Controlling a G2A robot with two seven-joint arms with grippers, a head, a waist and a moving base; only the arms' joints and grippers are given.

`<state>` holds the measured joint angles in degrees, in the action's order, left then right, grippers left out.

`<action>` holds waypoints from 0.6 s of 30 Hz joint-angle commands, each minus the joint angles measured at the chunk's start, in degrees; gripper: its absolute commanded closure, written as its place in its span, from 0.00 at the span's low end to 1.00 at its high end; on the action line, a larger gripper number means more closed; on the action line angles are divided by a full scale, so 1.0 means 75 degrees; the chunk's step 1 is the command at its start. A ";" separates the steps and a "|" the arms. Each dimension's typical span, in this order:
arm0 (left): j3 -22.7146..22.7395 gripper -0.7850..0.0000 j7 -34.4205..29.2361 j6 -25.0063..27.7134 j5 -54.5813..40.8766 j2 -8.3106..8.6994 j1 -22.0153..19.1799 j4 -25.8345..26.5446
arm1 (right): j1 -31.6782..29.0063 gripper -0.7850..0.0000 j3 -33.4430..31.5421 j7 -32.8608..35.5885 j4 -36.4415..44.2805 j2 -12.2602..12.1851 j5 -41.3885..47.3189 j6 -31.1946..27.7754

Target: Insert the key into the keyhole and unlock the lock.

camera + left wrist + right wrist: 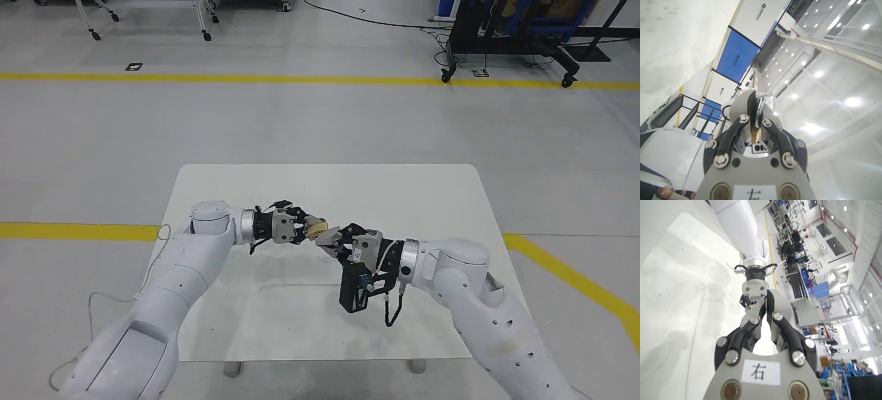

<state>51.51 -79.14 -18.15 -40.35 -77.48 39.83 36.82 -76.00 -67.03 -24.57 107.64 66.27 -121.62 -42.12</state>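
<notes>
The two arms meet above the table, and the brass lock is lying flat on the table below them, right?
Only the lock's place is wrong. The lock is not lying on the table: the left gripper holds it between its fingers, as the left wrist view shows.

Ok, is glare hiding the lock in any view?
Left wrist view: ceiling lights glare behind, but the brass lock in the jaws of the left gripper is readable. Right wrist view: sheen on the table. Top view: even light, no glare.
</notes>
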 commanded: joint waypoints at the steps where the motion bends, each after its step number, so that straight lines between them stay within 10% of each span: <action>1: 0.0002 1.00 -0.0115 0.0021 -0.0013 0.0002 0.0006 0.0010 | 0.0091 1.00 0.0066 -0.0471 -0.0298 -0.0010 0.0147 0.0048; 18: 0.0006 1.00 -0.0277 -0.0060 -0.0070 -0.0009 -0.0012 -0.0065 | 0.0019 1.00 0.0041 -0.0409 -0.0442 -0.0122 -0.0042 0.0011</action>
<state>51.50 -81.11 -18.62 -40.73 -77.54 39.74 36.40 -76.00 -66.85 -26.94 104.75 65.46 -121.93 -41.60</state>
